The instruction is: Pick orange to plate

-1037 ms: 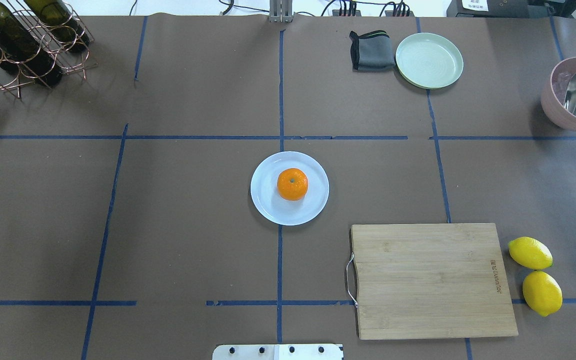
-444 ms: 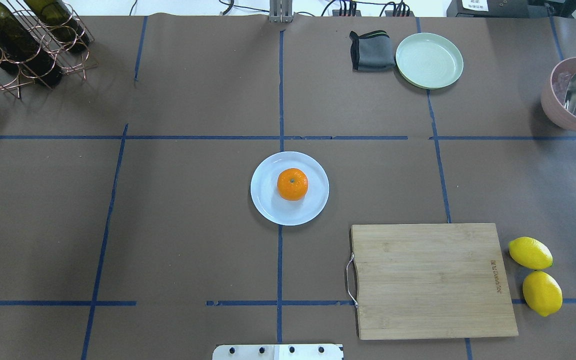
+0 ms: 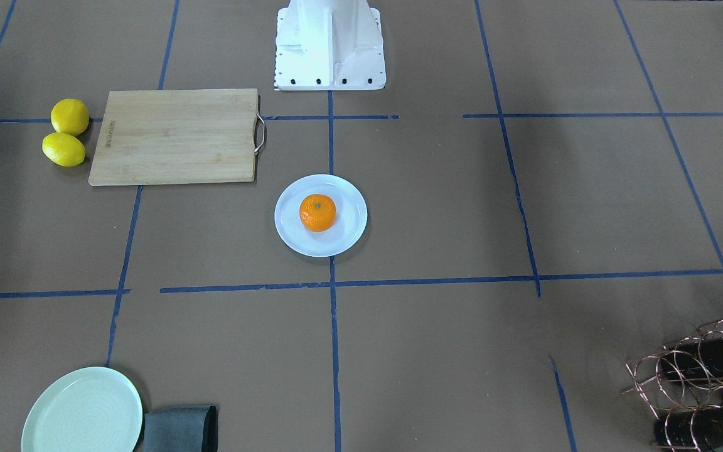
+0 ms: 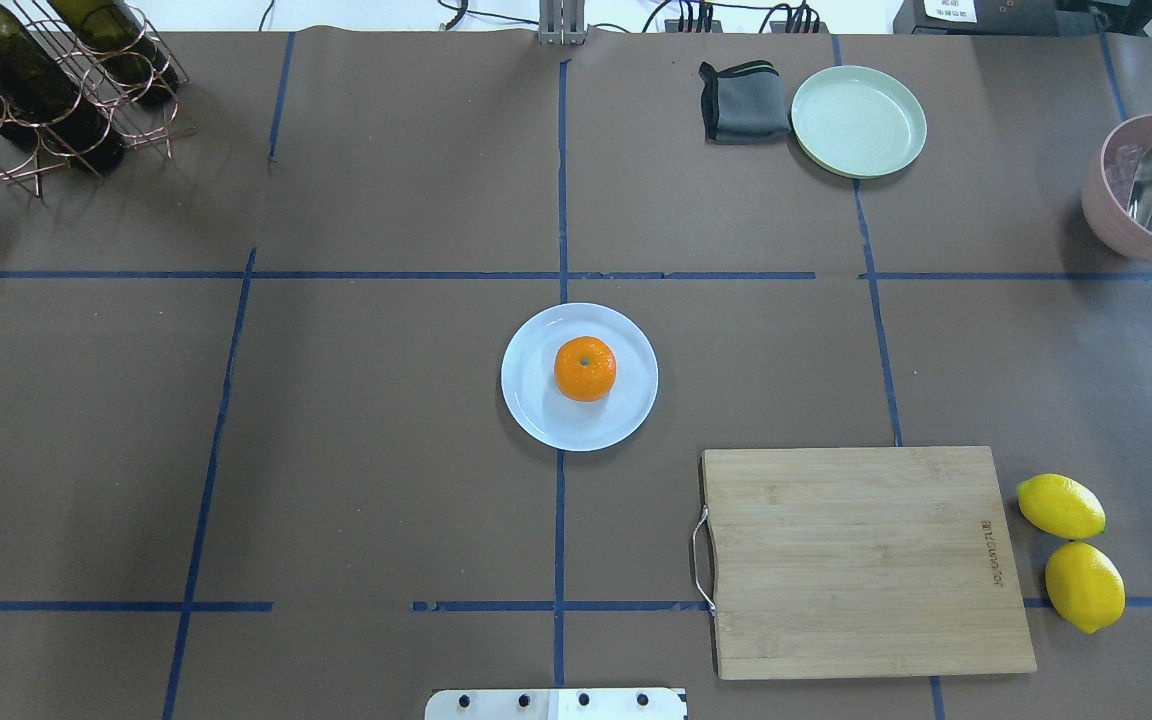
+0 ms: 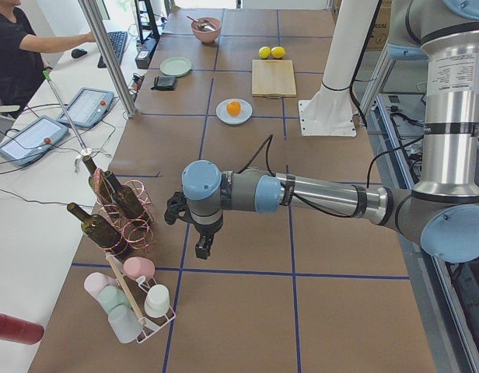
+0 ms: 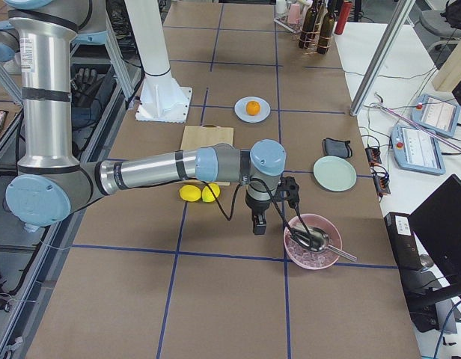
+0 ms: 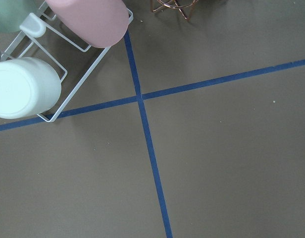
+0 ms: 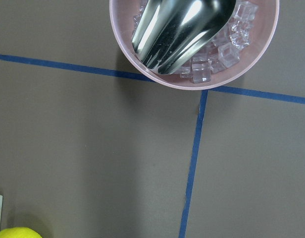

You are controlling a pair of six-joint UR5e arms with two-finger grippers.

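Orange [image 4: 585, 368] lay well apart from both grippers: left gripper [image 5: 201, 249] and right gripper [image 6: 258, 226] hung far out on opposite sides, jaw width impossible to tell. Seen overhead, the fruit was at their 3 and 9 o'clock, neither clearly nearer, centred on the plate [image 4: 536, 420].

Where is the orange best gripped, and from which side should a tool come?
Probably across the widest middle of the orange, coming straight down from above: it sits stem-up, round and exposed, near the centre of the plate, with bare plate on every side.
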